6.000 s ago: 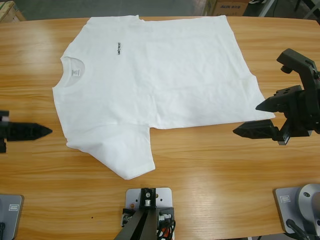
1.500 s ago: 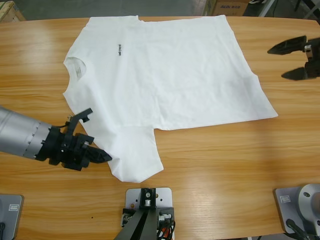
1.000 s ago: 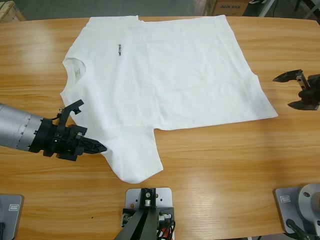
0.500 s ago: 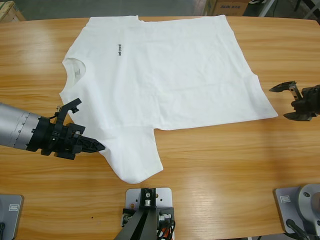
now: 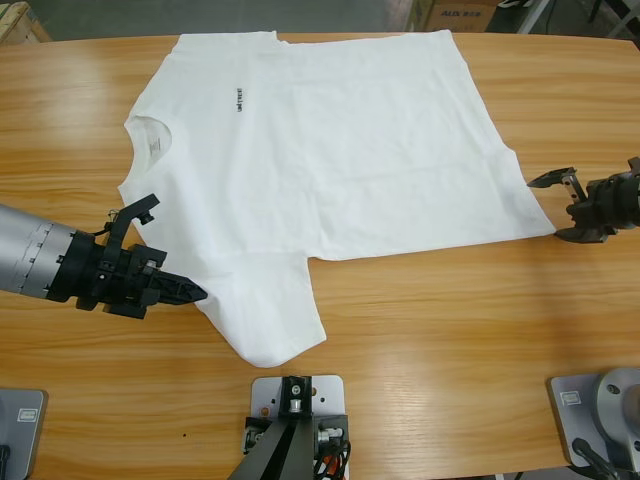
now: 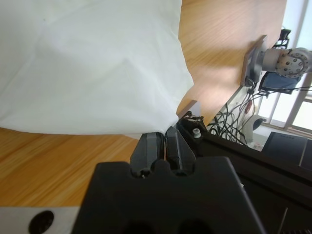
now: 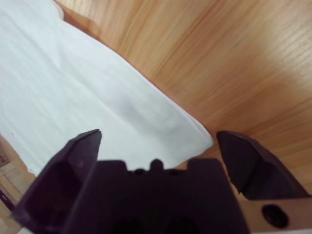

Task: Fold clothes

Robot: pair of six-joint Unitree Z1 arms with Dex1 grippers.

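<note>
The clothes point(image 5: 330, 140) are one white T-shirt spread flat on the wooden table point(image 5: 450, 320), with the collar point(image 5: 150, 140) to the left and the hem to the right. My left gripper point(image 5: 198, 293) comes in from the left edge. It is shut on the outer edge of the near sleeve point(image 5: 260, 310), and the left wrist view shows the white cloth point(image 6: 97, 63) running into the closed left gripper point(image 6: 164, 139). My right gripper point(image 5: 543, 210) is open at the hem's near corner point(image 5: 540, 225). That cloth corner point(image 7: 195, 139) lies between its spread jaws.
Cardboard boxes point(image 5: 455, 12) stand beyond the table's far edge. Bare wood runs along the front point(image 5: 430, 400) and along the right end past the hem.
My right gripper has moved left along the table until its open jaws straddle the hem corner. My left gripper has drifted slightly left, still shut at the sleeve edge.
</note>
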